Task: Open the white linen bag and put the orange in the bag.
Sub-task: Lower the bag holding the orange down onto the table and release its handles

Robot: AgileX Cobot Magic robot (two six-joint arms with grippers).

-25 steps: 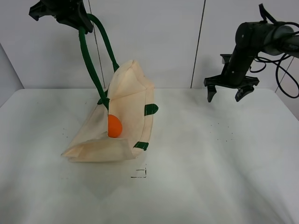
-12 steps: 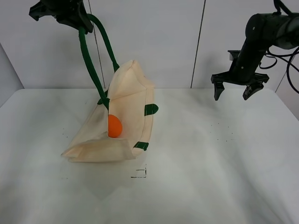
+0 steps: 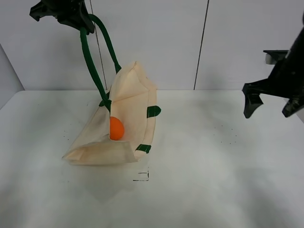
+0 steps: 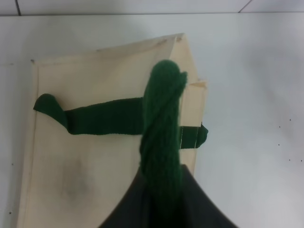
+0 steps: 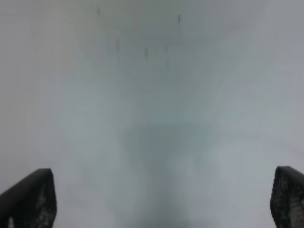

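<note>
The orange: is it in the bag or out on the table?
In the bag. The orange sits within the open mouth of the white linen bag, whose green handle the left gripper holds up.

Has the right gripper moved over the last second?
Yes. The right gripper has drifted rightward, farther from the vertical wall seam, toward the view's right edge; it is open and empty.

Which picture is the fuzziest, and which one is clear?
Right wrist view: fuzziest, just blurry grey table between two dark fingertips. Left wrist view: the green handle looms huge up close. Exterior high view: clear, white linen bag and orange sharp.
</note>
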